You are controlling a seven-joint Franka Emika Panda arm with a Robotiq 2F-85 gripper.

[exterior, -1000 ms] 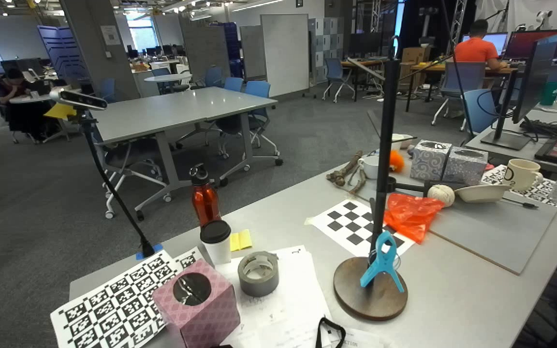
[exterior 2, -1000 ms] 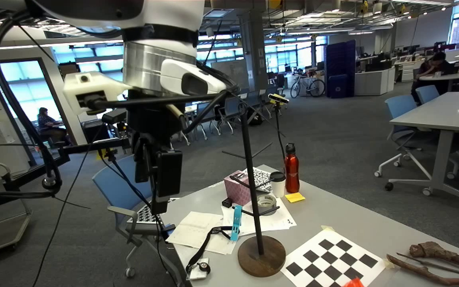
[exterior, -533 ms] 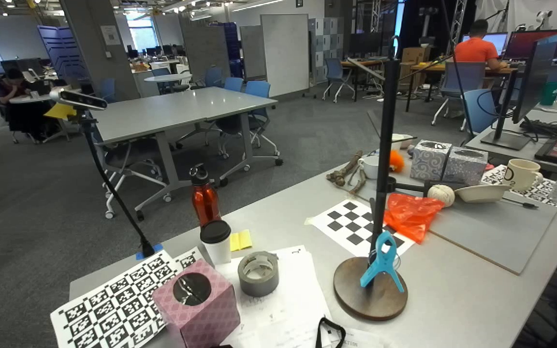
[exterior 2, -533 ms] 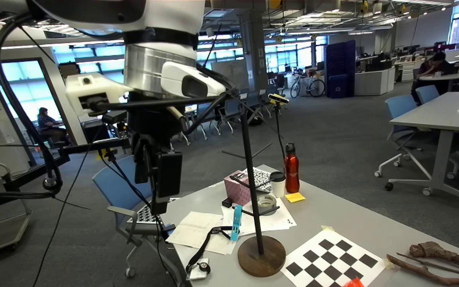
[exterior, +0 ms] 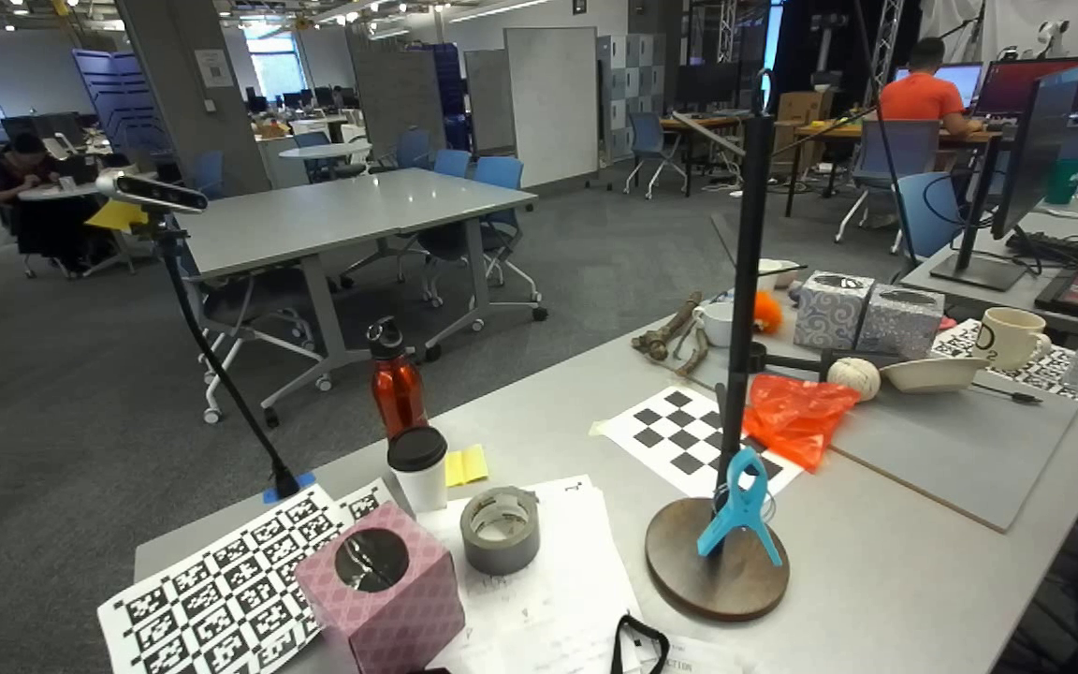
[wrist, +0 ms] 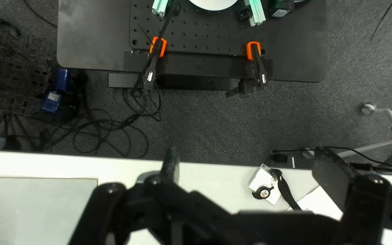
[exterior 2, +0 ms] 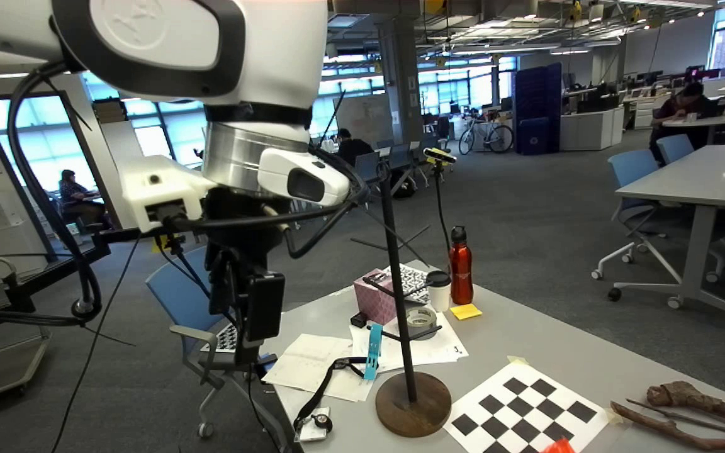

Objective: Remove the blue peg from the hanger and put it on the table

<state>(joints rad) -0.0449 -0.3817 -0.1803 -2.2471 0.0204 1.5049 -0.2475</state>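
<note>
A: What has just changed for us?

B: Our gripper [wrist: 251, 168] hangs lower in an exterior view than half a second ago; the arm [exterior 2: 277, 56] has come down. The peg [exterior 2: 372, 352] is where it was, hanging low on the hanger [exterior 2: 398, 286].

A: So we read this as the approach?

B: We judge so. We lose height toward the peg's level, but we are well apart from it, and it is not off the hanger yet.

A: And the gripper's state?

B: Spread wide, with nothing held: ready to pinch, we think. The wrist view doesn't show the peg, so we likely need to shift toward the hanger before any grip, and only then set the peg on the table [exterior: 876, 562].

A: Can we read any writing?

B: We see what looks like a "2" on the mug [exterior: 1009, 339], and "CTION" on a sheet [exterior: 698, 653], its start lost to us. The bottle [exterior 2: 461, 270] and the tape [exterior: 502, 554] carry marks too small for us.
</note>
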